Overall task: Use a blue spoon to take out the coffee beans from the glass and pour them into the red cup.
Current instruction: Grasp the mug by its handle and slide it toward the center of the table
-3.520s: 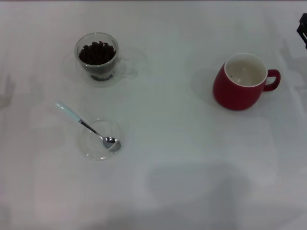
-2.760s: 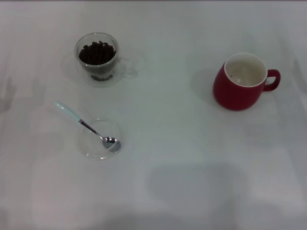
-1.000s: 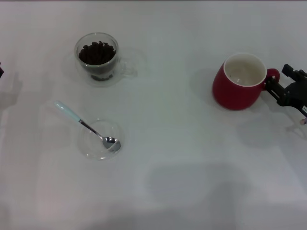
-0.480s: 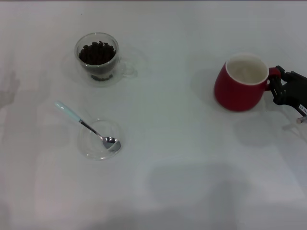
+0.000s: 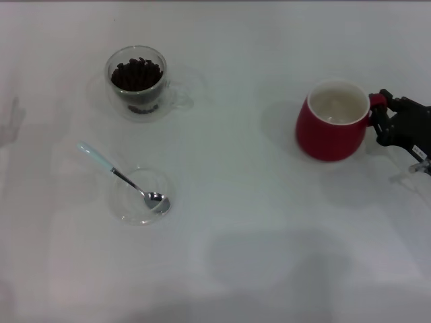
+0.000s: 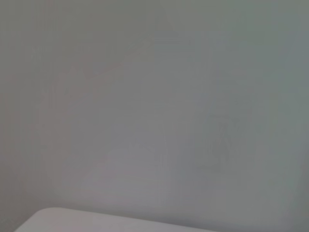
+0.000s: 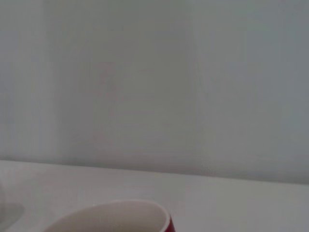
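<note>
Gripping the red cup (image 5: pixel 331 122) handle, the right gripper (image 5: pixel 385 116) jaws show only overhead; its wrist view catches just the rim.

The surface (image 5: pixel 256 222) is showing as a plain white, matt sheet, smooth and taking only soft shadows. The glass (image 5: pixel 139 82) is reading as clear, glossy double-walled glass, with the coffee beans (image 5: pixel 137 73) inside looking dark and faintly shiny. The blue spoon (image 5: pixel 121 176) is showing a polished, mirror-like metal bowl and neck and a pale, smooth handle. The shallow dish (image 5: pixel 139 196) under it is appearing as thin clear glass. The red cup (image 5: pixel 331 122) is looking like glazed ceramic, glossy dark red outside, smooth white inside (image 7: pixel 116 217). The right gripper (image 5: pixel 397 121) is showing matt black casing.
</note>
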`<action>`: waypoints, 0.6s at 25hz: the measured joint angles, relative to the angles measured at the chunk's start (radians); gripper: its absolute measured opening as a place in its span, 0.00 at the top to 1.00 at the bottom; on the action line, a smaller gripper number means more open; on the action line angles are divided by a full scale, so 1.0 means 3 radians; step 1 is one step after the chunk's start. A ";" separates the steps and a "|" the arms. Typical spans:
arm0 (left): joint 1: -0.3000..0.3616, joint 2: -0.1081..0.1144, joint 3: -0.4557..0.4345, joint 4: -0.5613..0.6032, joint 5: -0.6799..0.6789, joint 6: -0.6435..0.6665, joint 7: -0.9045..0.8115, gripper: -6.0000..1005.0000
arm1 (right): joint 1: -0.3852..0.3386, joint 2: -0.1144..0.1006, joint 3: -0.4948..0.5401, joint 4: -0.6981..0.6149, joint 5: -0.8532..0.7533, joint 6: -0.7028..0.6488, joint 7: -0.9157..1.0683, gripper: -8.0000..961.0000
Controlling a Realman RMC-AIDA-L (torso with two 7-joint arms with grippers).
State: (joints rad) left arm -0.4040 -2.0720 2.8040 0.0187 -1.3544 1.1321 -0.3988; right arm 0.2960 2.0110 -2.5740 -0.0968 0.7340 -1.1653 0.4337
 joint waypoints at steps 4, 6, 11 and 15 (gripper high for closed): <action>-0.0010 0.0000 0.0000 -0.0001 -0.0006 -0.0002 0.0000 0.15 | 0.0000 0.0000 -0.0001 -0.0132 0.0001 0.0014 -0.0221 0.81; -0.0018 0.0002 0.0000 -0.0001 -0.0021 -0.0003 0.0000 0.15 | 0.0004 0.0003 -0.0015 -0.0203 -0.0005 0.0030 -0.0321 0.81; -0.0045 0.0003 0.0000 -0.0026 -0.0043 -0.0014 0.0000 0.14 | 0.0017 0.0005 -0.0035 -0.0356 -0.0125 0.0079 -0.0459 0.81; -0.0052 0.0004 0.0000 -0.0027 -0.0043 -0.0018 0.0000 0.14 | 0.0034 0.0007 -0.0036 -0.0438 -0.0347 0.0115 -0.0469 0.80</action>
State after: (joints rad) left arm -0.4195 -2.0709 2.8041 0.0106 -1.3673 1.1268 -0.3988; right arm 0.3061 2.0131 -2.5847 -0.2281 0.6300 -1.1309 0.2931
